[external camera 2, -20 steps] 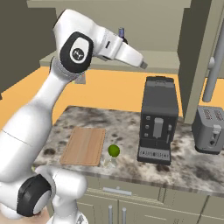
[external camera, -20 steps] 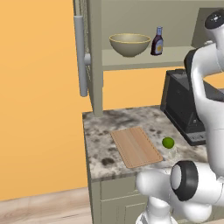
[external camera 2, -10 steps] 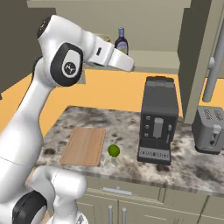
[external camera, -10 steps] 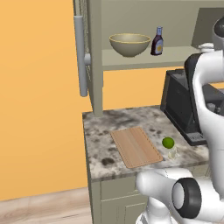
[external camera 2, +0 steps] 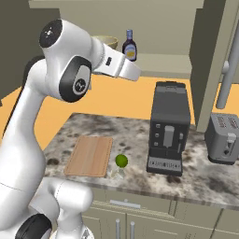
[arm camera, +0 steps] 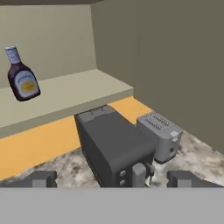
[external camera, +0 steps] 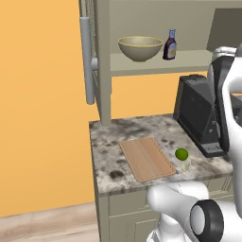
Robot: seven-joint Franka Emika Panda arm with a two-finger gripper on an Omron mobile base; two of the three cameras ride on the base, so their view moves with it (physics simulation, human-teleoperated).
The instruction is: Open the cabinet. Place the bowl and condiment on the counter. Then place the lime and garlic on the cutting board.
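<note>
The cabinet (external camera: pixel 156 67) stands open, its door (external camera: pixel 88 61) swung to the left. On its shelf sit the beige bowl (external camera: pixel 140 47) and, to its right, the dark condiment (external camera: pixel 169 45) bottle. Below, on the counter (external camera: pixel 106 139), the wooden cutting board (external camera: pixel 147 158) lies bare. The green lime (external camera: pixel 181 153) and the pale garlic (external camera: pixel 186 165) rest beside the board's right edge. My gripper (arm camera: pixel 113 181) is open with nothing between its fingers, raised near shelf height in front of the cabinet. The condiment (arm camera: pixel 22 78) appears at the upper left of the hand view.
A black coffee machine (external camera 2: pixel 168 128) stands on the counter right of the lime, with a grey toaster (external camera 2: pixel 226 137) beyond it. The right cabinet door's handle (external camera 2: pixel 227 77) hangs above the toaster. My arm's upper links (external camera 2: pixel 70 74) cover part of the bowl (external camera 2: pixel 108 43) in the right base view.
My arm has drawn back to the left and slightly down in the right base view, away from the shelf. The gripper has stayed open. Objects have not moved.
</note>
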